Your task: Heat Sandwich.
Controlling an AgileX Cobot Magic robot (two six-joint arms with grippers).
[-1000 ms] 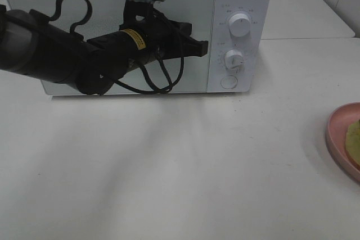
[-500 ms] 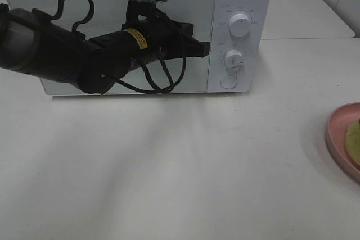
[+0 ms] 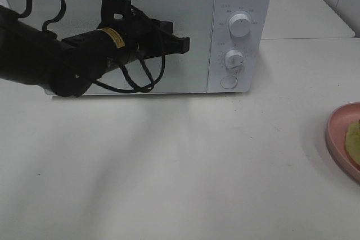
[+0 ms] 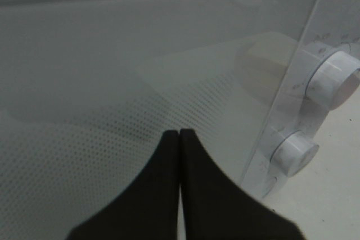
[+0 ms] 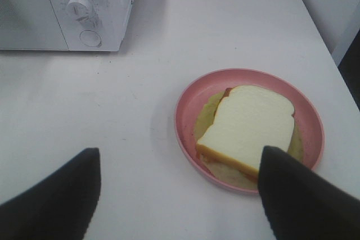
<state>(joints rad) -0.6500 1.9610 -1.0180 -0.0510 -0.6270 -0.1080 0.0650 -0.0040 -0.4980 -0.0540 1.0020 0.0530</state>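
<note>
The left gripper [image 3: 183, 45], fingers pressed together, hangs in front of the closed glass door of the white box-shaped microwave [image 3: 185, 4]. To open it well, aim for the round button [image 3: 228, 82] below the dials. The white-bread sandwich [image 5: 247, 128] sits on the pink round plate [image 5: 188, 102] on the white bench [image 3: 185, 167], beneath the spread right gripper [image 5: 180, 195].

The sandwich [image 5: 247, 128] lies on the pink plate [image 5: 188, 105], between wide-apart jaws, microwave [image 5: 84, 9] beyond.
</note>
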